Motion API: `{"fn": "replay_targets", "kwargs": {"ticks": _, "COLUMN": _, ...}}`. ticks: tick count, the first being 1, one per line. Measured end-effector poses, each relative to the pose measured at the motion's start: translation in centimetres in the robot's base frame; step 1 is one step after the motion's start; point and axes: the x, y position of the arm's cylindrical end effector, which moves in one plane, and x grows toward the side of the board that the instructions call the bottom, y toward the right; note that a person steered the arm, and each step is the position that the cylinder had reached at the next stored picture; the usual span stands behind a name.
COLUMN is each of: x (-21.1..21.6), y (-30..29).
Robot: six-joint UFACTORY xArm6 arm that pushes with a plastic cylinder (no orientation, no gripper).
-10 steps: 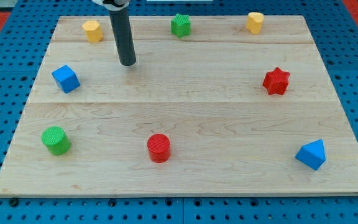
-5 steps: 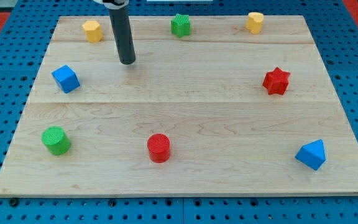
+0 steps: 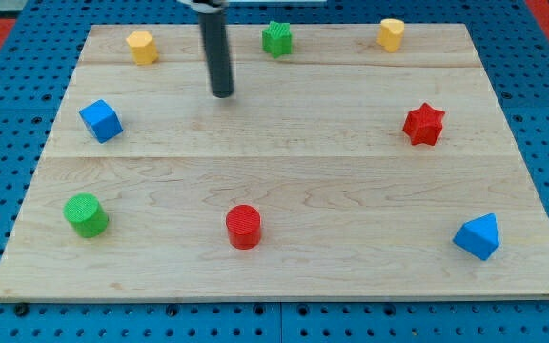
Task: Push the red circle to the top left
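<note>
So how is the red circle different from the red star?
The red circle is a round cylinder; the red star has points. The red circle sits near the view's bottom, left of the middle; the red star sits toward the view's right, higher up. Both are red, and my tip touches neither.

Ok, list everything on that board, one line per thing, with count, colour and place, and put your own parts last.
red circle: 1, red, bottom edge, left of centre
red star: 1, red, right side, mid height
green cylinder: 1, green, lower left
green star: 1, green, top edge, centre
blue cube: 1, blue, left side, mid height
blue block: 1, blue, lower right corner, shape unclear
yellow blocks: 2, yellow, top left and top right
wooden board: 1, light wood, on blue pegboard
my tip: 1, dark rod end, upper middle, touching no block
</note>
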Motion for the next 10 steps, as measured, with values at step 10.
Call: {"fn": "replay_targets", "kwargs": {"ticks": 10, "x": 15.0, "y": 1.3}}
